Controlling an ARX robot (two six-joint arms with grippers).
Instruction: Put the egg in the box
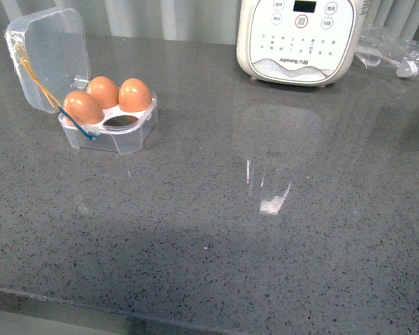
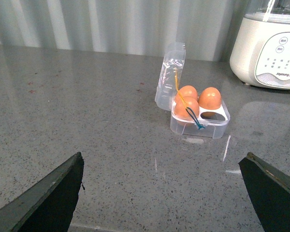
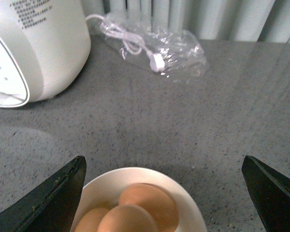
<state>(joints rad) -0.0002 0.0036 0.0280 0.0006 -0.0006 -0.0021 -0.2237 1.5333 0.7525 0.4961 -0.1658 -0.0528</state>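
Note:
The clear plastic box (image 1: 129, 138) stands open at the far left of the counter, lid (image 1: 49, 56) upright. Three orange-brown eggs (image 1: 103, 91) sit in its cups; the near right cup (image 1: 115, 123) is empty. The box also shows in the left wrist view (image 2: 199, 123). My left gripper (image 2: 162, 193) is open and empty over bare counter, well short of the box. My right gripper (image 3: 162, 193) is open above a white plate (image 3: 188, 205) holding three orange-brown eggs (image 3: 150, 203). Neither arm shows in the front view.
A large white appliance (image 1: 297, 38) stands at the back right, also in the right wrist view (image 3: 34, 48). A clear bag with a white cable (image 3: 152, 46) lies beside it. The counter's front edge (image 1: 126, 310) runs along the bottom.

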